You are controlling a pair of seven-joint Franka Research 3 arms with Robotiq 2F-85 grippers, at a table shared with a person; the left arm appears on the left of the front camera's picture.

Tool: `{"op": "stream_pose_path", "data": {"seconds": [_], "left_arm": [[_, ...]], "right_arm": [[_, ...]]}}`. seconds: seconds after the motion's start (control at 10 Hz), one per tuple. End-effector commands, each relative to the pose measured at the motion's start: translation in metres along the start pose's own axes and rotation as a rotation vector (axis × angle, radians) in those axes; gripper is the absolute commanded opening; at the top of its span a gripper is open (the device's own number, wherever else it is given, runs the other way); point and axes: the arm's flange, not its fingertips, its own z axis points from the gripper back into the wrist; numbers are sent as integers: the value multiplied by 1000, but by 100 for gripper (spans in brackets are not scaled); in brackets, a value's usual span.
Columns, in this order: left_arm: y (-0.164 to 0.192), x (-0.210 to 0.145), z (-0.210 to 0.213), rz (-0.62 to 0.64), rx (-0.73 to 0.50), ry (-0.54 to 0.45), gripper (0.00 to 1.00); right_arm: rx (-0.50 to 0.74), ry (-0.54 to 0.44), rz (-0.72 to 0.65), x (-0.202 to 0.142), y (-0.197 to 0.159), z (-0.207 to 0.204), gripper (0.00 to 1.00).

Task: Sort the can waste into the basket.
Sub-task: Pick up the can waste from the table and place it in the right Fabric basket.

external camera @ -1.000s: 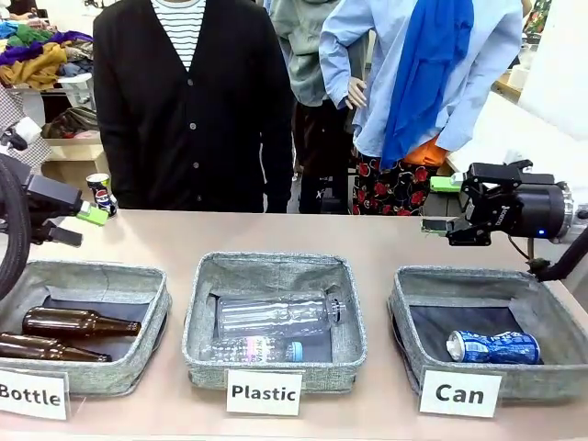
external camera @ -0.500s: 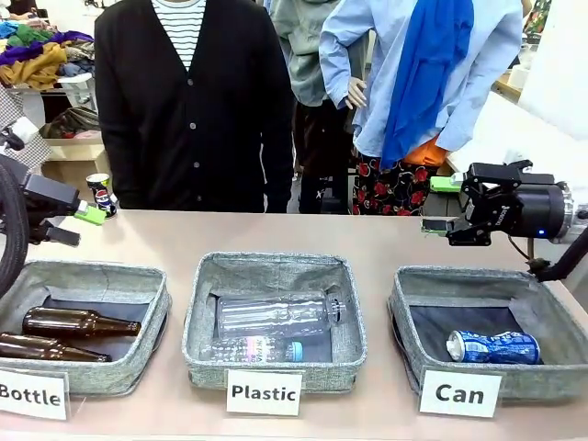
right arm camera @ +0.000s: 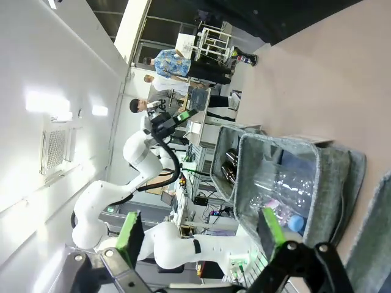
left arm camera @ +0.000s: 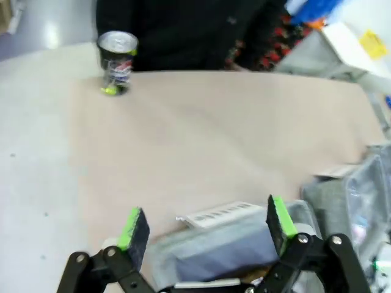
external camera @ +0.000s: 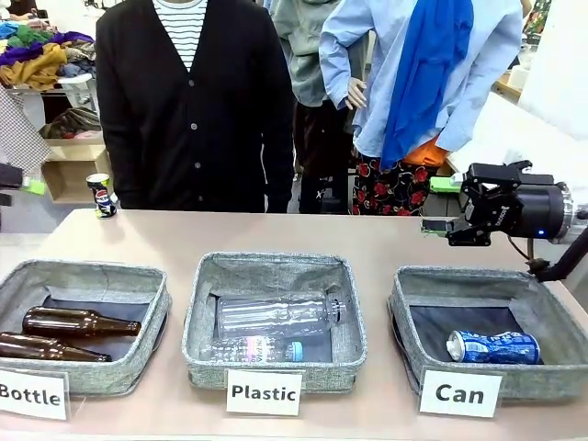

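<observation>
We judge one can sorted and one left: the blue can (external camera: pixel 493 347) lies in the basket (external camera: pixel 418 289) marked "Can", below our right gripper (external camera: pixel 439 204) and a little toward our side of the table, while the dark can (external camera: pixel 102 196) stands upright at the table's far left edge, just before the person (external camera: pixel 193 101). In the left wrist view that dark can (left arm camera: pixel 117 71) sits well ahead of our left gripper (left arm camera: pixel 208 223), up and to the left of the line between its fingers. The left gripper is spread wide with nothing between its green pads (left arm camera: pixel 134 227), hovering above the near rim of a grey bin (left arm camera: pixel 244 232) and looking forward across bare table. The step in hand, we think, is the approach to the dark can; next we need to carry the left gripper forward and leftward, lower it around the can's body, and close without tipping it off the edge. Our right gripper (right arm camera: pixel 198 229) also stands wide and empty, held level above the basket's far rim, fingers pointing toward our left.
</observation>
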Motion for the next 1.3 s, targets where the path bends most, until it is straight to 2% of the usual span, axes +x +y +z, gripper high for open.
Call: {"op": "stream_pose_path", "data": {"seconds": [0.0,0.1,0.2,0.3,0.7,0.8,0.9,1.0,1.2], "left_arm": [[43,-6,-27,32,16,-49,100],[56,-9,-29,67,17,-57,100],[48,-4,-21,183,-11,-65,100],[51,-13,-13,39,45,-29,100],[54,-10,-19,68,40,-31,100],[65,13,-36,-140,-85,15,100],[79,27,-50,-228,-194,9,100],[95,30,-62,-273,-296,-32,100],[123,32,-79,-363,-365,-59,100]], "right_arm": [[5,-1,-22,0,4,-1,100],[5,-1,-22,0,4,-1,100],[5,-1,-22,0,4,-1,100],[5,-1,-22,0,4,-1,100],[5,-1,-22,0,4,-1,100],[5,-1,-22,0,4,-1,100],[5,-1,-22,0,4,-1,100],[5,-1,-22,0,4,-1,100],[5,-1,-22,0,4,-1,100]]}}
